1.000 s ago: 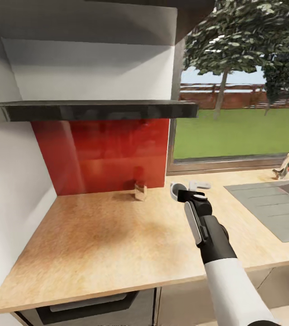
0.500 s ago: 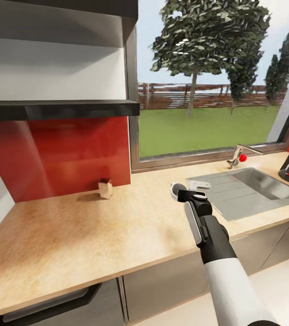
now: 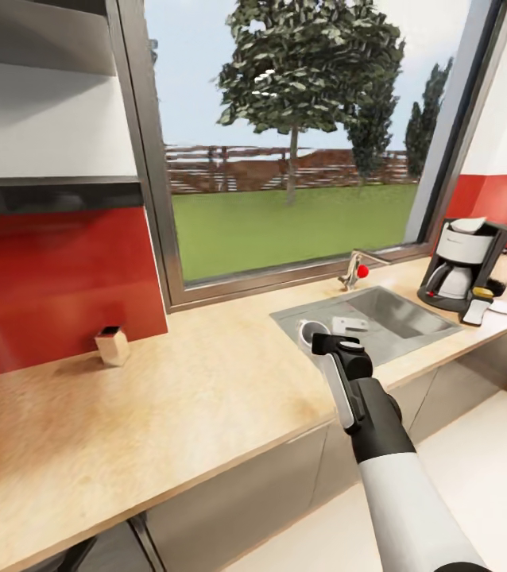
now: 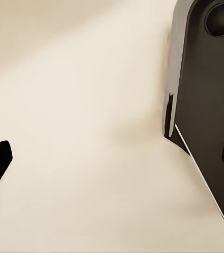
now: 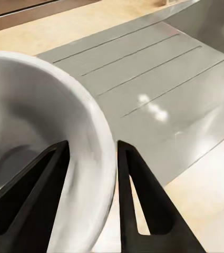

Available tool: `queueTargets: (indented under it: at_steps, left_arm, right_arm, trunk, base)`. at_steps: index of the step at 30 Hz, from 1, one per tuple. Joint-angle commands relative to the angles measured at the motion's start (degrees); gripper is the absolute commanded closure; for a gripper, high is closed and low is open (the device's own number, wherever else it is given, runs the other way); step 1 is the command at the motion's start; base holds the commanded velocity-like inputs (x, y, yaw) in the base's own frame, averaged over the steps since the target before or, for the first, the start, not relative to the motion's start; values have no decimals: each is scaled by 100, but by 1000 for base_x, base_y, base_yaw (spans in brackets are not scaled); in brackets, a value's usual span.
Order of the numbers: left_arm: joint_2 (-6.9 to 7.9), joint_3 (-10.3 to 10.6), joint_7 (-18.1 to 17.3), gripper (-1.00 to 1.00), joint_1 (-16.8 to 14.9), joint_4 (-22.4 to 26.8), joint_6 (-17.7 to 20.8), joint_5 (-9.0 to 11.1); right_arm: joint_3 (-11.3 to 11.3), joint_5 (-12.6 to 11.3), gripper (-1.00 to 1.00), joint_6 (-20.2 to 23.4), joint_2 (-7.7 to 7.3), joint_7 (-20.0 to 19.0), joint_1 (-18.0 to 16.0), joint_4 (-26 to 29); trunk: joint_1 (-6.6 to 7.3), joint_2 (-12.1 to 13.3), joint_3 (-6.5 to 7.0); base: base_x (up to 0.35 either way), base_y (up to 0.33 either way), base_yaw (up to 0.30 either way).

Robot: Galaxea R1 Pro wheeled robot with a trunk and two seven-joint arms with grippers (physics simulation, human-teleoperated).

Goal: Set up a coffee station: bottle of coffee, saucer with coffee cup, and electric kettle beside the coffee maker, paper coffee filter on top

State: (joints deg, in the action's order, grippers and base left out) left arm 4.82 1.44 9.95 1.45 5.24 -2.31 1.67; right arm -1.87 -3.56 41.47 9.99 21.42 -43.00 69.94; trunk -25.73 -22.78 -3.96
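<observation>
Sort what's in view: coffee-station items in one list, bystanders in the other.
Job:
white coffee cup, gripped by the right pincer
black-and-white coffee maker
white saucer

Bystanders:
small wooden block
steel sink
red-knobbed faucet

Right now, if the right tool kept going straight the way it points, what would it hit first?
Probably the sink's ribbed drainboard, which lies just beyond the right tool and the white cup it grips; depth is unclear.

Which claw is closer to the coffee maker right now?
Right. The right claw, gripping the coffee cup by its rim, hangs over the sink's drainboard, with the coffee maker farther along the counter. The left claw faces pale floor, so it's apparently down low.
</observation>
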Motion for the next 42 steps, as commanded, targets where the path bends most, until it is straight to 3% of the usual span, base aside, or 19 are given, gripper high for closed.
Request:
queueTargets:
  at_steps: [1, 42]
  left_arm:
    - [1, 16, 15, -100, 4, 12, -7, 18]
    - [1, 14, 15, -100, 4, 12, -7, 18]
  right_arm:
    - [-9, -35, 100, 19, 1, 47, -6, 2]
    - [-7, -31, 100, 20, 1, 47, -6, -6]
  trunk:
    - [-5, -14, -12]
    - [-5, -14, -12]
  base:
    - [99, -260, -300]
    - [139, -260, -300]
